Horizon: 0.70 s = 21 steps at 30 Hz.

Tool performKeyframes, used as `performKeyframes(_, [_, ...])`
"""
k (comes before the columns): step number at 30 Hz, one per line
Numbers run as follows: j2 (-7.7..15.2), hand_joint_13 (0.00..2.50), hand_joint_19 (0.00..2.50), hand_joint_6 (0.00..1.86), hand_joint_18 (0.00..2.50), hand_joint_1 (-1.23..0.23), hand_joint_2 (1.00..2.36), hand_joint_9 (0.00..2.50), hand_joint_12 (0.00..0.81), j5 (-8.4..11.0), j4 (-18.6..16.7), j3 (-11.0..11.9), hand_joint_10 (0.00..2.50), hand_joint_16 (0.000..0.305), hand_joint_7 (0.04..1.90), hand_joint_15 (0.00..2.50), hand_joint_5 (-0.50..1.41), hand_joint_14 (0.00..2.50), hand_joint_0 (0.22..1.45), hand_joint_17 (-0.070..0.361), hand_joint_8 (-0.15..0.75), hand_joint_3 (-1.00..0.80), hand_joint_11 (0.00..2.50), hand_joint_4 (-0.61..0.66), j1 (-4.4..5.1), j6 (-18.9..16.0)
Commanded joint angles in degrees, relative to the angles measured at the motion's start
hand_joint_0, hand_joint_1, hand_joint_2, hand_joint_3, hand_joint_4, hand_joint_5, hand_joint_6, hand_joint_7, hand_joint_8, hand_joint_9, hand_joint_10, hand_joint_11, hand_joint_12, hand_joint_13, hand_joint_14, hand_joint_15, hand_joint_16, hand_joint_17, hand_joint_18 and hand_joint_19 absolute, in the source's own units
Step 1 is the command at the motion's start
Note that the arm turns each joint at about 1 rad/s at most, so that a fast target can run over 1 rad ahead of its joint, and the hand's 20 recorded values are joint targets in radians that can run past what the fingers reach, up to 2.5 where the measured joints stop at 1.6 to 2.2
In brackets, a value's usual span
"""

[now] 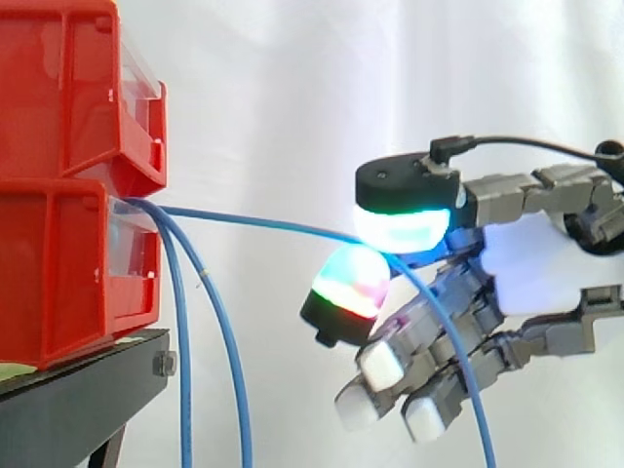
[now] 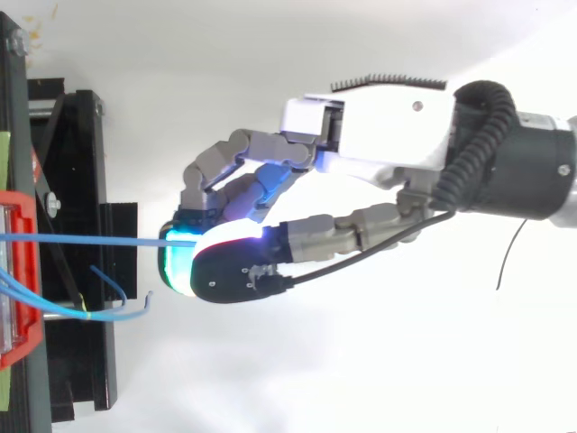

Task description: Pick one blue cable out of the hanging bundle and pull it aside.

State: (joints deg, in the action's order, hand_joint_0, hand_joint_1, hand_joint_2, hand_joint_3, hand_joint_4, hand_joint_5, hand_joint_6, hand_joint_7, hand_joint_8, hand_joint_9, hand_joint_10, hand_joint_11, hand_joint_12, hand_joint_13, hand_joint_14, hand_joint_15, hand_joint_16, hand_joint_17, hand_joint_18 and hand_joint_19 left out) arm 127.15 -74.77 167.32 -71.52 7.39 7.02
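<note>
So my hand (image 1: 531, 265) has its fingers (image 1: 400, 226) curled in, glowing pads on either side of one thin blue cable (image 1: 263, 222). It runs taut from the lower red plastic bin (image 1: 68, 283) across to me. The other blue cables (image 1: 232, 380) hang down beside the black stand (image 1: 88, 385).

Gap between red bins (image 1: 68, 195) and robot hand (image 1: 536, 263), taut blue cable (image 1: 263, 223) across it, hanging cables (image 1: 181, 341) beside bins
</note>
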Motion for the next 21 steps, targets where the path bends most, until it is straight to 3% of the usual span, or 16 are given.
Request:
performKeyframes(1, [-2.1, 0.69, 0.46, 0.93, 0.69, -0.68, 1.15, 0.87, 0.458, -0.02, 4.1, 0.0, 0.01, 0.069, 0.99, 0.37, -0.13, 0.01, 0.52, 0.154, 0.414, 0.16, 0.37, 0.18, -0.01, 0.1])
performKeyframes(4, [-3.0, 0.69, 0.46, 0.93, 0.68, -0.70, 1.11, 0.87, 0.451, -0.02, 6.0, 0.0, 0.01, 0.067, 0.96, 0.37, -0.13, 0.01, 0.54, 0.152, 0.411, 0.15, 0.39, 0.17, -0.10, 0.2])
performKeyframes(6, [-3.0, 0.69, 0.47, 0.94, 0.67, -0.71, 1.01, 0.87, 0.441, 0.07, 6.4, 0.0, 0.01, 0.065, 0.95, 0.38, -0.14, 0.01, 0.57, 0.147, 0.402, 0.17, 0.40, 0.16, -0.10, 0.2])
performKeyframes(21, [-3.0, 0.64, 0.50, 0.94, 0.58, -0.78, 1.02, 0.83, 0.381, 1.56, 5.3, 0.0, 0.02, 0.053, 1.01, 0.40, -0.16, 0.01, 0.61, 0.119, 0.343, 0.04, 0.44, 0.11, 0.43, -0.1])
